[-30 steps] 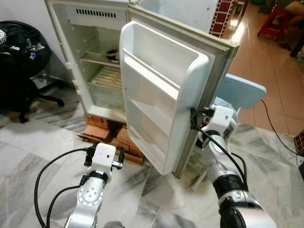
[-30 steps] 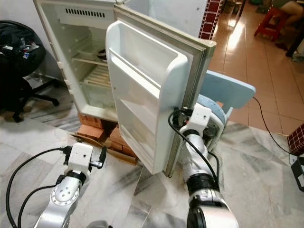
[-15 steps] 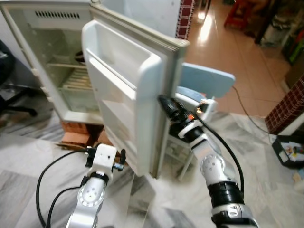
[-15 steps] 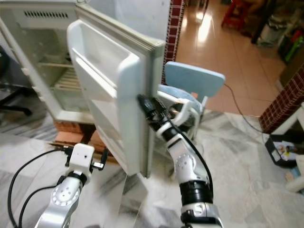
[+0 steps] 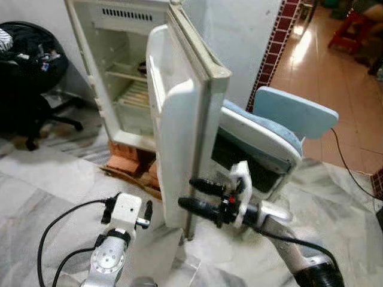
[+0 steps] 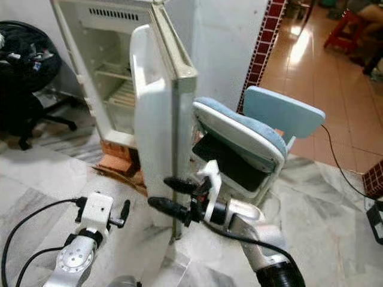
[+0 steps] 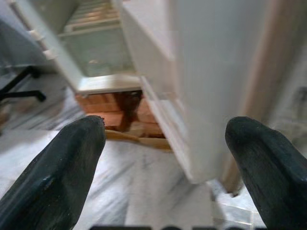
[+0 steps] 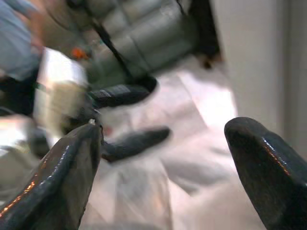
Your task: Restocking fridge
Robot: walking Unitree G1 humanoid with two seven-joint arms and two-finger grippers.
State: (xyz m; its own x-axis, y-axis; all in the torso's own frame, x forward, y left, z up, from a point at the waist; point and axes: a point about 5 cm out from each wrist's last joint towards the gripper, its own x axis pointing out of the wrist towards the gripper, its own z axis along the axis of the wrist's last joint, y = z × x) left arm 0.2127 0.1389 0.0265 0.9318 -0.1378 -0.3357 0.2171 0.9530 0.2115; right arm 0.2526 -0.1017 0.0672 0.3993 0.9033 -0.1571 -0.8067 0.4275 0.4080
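Claws first: the right claw (image 5: 192,195) reaches sideways at the free edge of the fridge door (image 5: 179,113), its two black fingers (image 5: 200,206) spread apart with nothing between them, the tips just beside the door's lower edge. Whether they touch it cannot be told from the head views. The left claw (image 5: 128,210) hangs low over the marble floor (image 5: 54,185), short of the door's inner face, its fingers parted wide and empty.

The left wrist view shows the door's bottom corner (image 7: 201,163) close up, and the red bricks (image 7: 110,103) the fridge (image 5: 119,66) stands on. The right wrist view is blurred; between its fingers (image 8: 268,163) lie pale floor and a dark shoe-like shape (image 8: 136,143) that cannot be made out further, with a plain white surface along one side.

The fridge is white, its door swung open and seen nearly edge-on, with moulded shelves on the inner side. The cabinet interior shows wire shelves and a dark item (image 5: 141,67) on one of them.

A light blue chair (image 5: 281,128) stands just behind the door's outer face, close to the right arm. A black office chair (image 5: 30,72) sits well apart on the robot's left. Open floor lies between the left claw and the bricks.
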